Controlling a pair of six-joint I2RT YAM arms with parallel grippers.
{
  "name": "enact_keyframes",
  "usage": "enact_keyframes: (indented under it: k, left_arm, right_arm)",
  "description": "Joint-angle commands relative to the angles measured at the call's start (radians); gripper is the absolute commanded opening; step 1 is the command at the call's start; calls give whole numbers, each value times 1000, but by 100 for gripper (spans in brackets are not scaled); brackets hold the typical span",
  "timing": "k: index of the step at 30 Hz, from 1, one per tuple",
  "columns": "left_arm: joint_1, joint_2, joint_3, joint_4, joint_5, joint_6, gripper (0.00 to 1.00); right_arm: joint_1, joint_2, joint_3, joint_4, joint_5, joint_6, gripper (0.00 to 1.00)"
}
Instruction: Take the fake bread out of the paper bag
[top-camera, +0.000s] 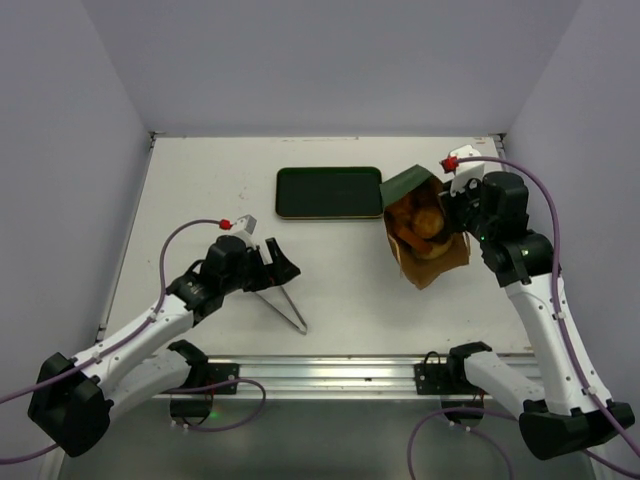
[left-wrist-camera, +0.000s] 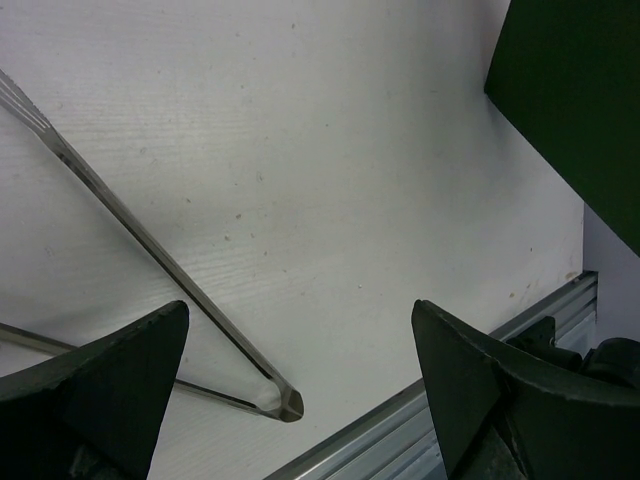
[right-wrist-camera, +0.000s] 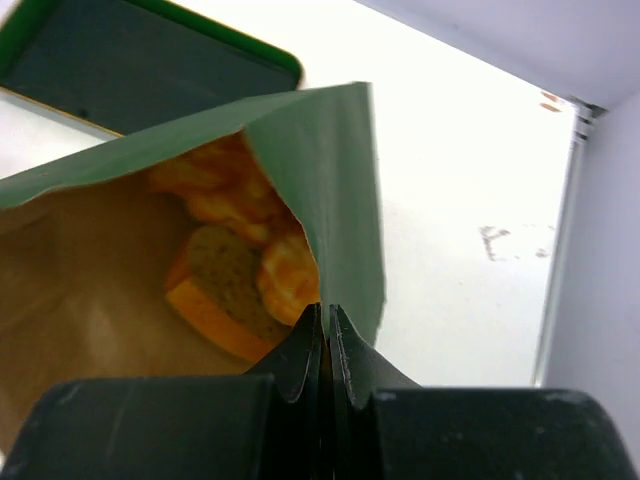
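Note:
The paper bag (top-camera: 428, 262), dark green outside and brown inside, lies tipped at the right of the table with its mouth open. The fake bread (top-camera: 424, 224) shows inside it: an orange-crusted slice (right-wrist-camera: 222, 283) and golden pieces (right-wrist-camera: 290, 275). My right gripper (right-wrist-camera: 326, 312) is shut, pinching the green wall (right-wrist-camera: 330, 170) at the bag's mouth; from above it (top-camera: 456, 207) sits at the bag's right rim. My left gripper (left-wrist-camera: 300, 312) hangs wide open over the metal tongs (left-wrist-camera: 150, 245), holding nothing, far left of the bag (top-camera: 278, 262).
A flat dark green tray (top-camera: 328, 192) lies left of the bag, at the back middle. The tongs (top-camera: 287, 303) lie near the front rail (top-camera: 320, 368). A dark green surface (left-wrist-camera: 580, 100) fills the left wrist view's upper right corner.

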Motion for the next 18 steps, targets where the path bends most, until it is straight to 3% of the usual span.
enact_keyframes:
  k: [1, 11, 18]
  left_arm:
    - [-4, -19, 53, -7, -13, 23, 97]
    - [-4, 13, 71, -39, -56, 49, 97]
    - [-4, 8, 70, -50, -62, 60, 97]
  right_arm:
    - [-8, -2, 55, 35, 120, -51, 0]
    - [-11, -9, 56, 52, 135, -41, 0]
    - [-12, 16, 37, 119, 261, -85, 0]
